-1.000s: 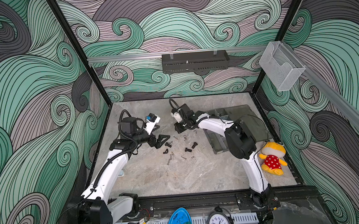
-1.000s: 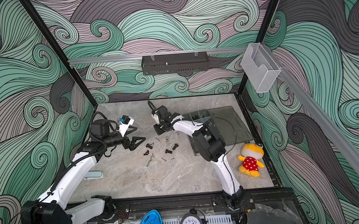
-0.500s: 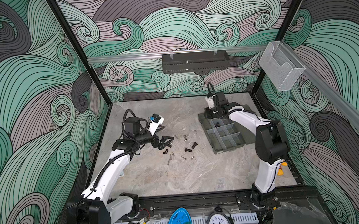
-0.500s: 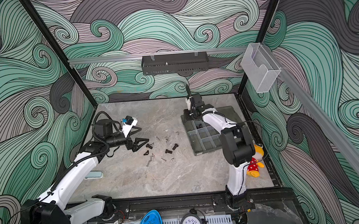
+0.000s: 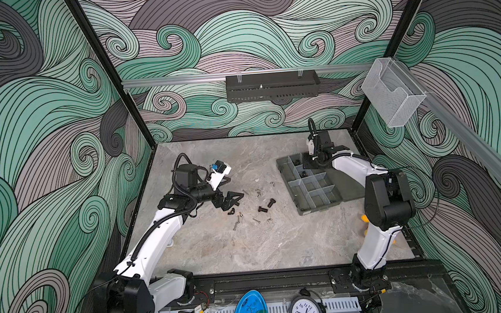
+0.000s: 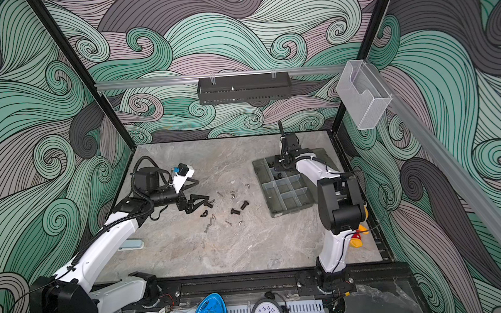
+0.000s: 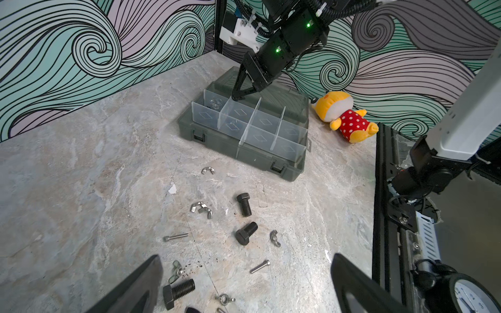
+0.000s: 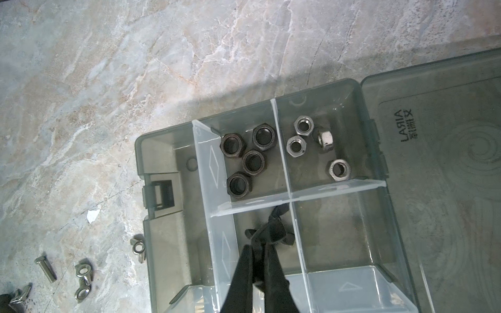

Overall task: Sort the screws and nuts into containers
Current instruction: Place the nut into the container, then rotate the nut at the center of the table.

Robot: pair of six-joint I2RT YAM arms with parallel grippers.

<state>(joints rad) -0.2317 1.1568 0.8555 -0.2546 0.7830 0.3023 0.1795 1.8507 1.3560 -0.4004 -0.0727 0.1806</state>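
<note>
Four black nuts (image 8: 244, 162), four silver nuts (image 8: 325, 139) boxed; lid (image 8: 439, 189) reads AIRAJ; right claw (image 8: 259, 244) pinches a wing nut (image 8: 276, 230), left claw (image 7: 246, 257) spread.

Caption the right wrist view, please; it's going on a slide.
Right gripper, shut on a black wing nut, above an organiser compartment beside sorted black hex nuts and silver hex nuts.

We are seeing hex nuts (image 8: 253, 162) lying in two compartments (image 8: 282, 151), a black wing nut (image 8: 276, 230) pinched in the right jaws, screws (image 7: 245, 204) lying loose nearby.

White links (image 5: 155, 241), black joints (image 5: 387, 195), corrugated cables (image 5: 311, 126)
</note>
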